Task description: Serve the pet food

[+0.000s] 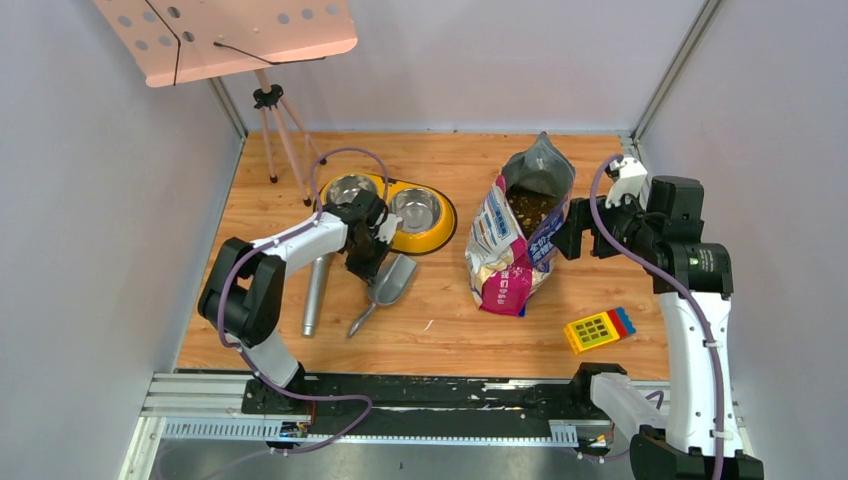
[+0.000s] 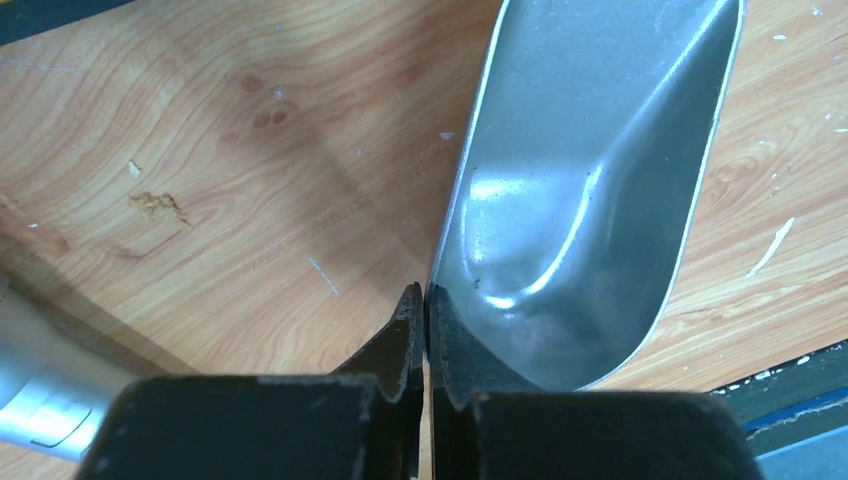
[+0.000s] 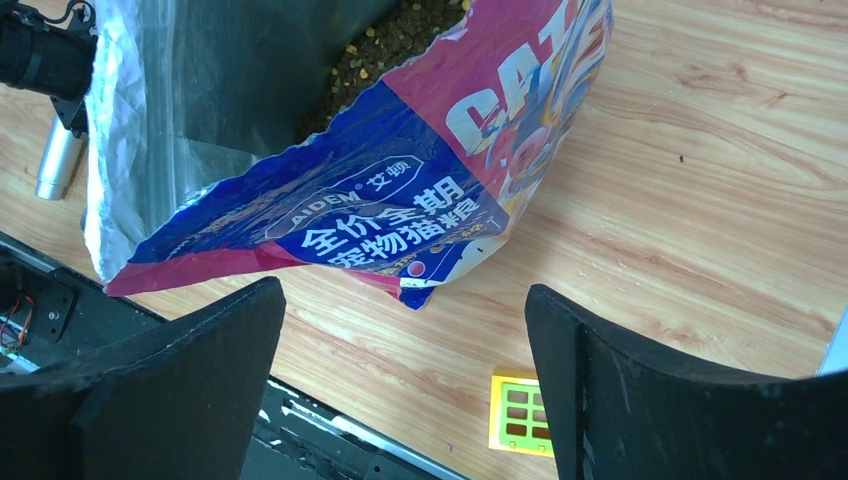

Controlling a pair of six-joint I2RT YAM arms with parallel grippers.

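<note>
The glossy pink-blue cat food bag (image 1: 512, 250) stands open right of centre, with dark brown kibble (image 1: 530, 206) showing in its mouth. In the right wrist view the bag (image 3: 400, 200) and kibble (image 3: 400, 30) are just beyond my fingers. My right gripper (image 1: 563, 240) (image 3: 403, 292) is open and empty beside the bag's right edge. The grey metal scoop (image 1: 392, 283) (image 2: 590, 180) lies empty on the table. My left gripper (image 1: 370, 266) (image 2: 427, 295) is shut on its side rim, one finger inside the bowl and one outside. The yellow double-bowl feeder (image 1: 445, 228) sits just behind it.
A silver cylinder (image 1: 317, 293) lies left of the scoop, close to my left arm. A yellow toy block (image 1: 598, 328) lies at the front right. A pink music stand (image 1: 270, 110) stands at the back left. Grey walls close in both sides.
</note>
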